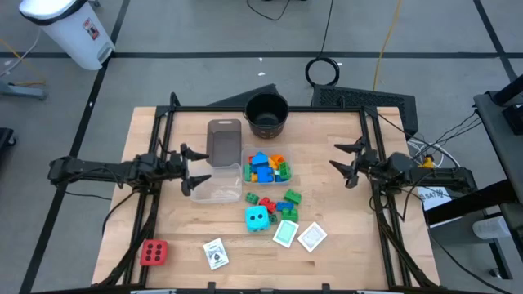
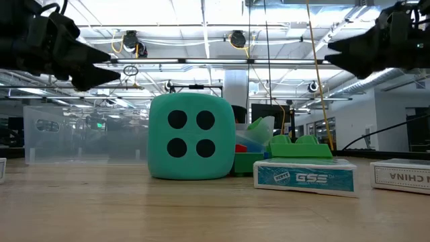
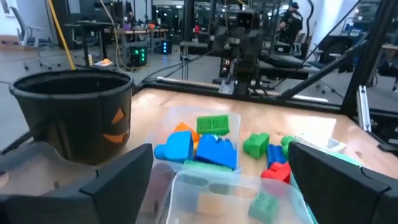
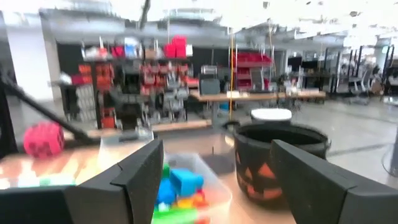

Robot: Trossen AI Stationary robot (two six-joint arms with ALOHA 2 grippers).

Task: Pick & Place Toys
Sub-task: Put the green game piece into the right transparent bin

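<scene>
Nothing is held yet — both arms hang above the table with their fingers spread and empty, so this looks like the approach before a first pick. The left gripper hovers at the left side, just beside an empty clear tub and pointing toward the middle; the right gripper waits well apart on the right side, facing inward too. The toys sit between them: a heap of small building blocks in blue, green and orange fills a second clear tub, a few loose blocks lie just near of it, and the cyan dotted cube stands nearer still. Three white-bordered cards lie toward the near edge, and a red dotted cube sits alone at the near left corner. A black pumpkin-face pot stands at the far edge. My guess is the left arm goes next — it must reach right past the empty tub, drop over one block and close squarely on it.
</scene>
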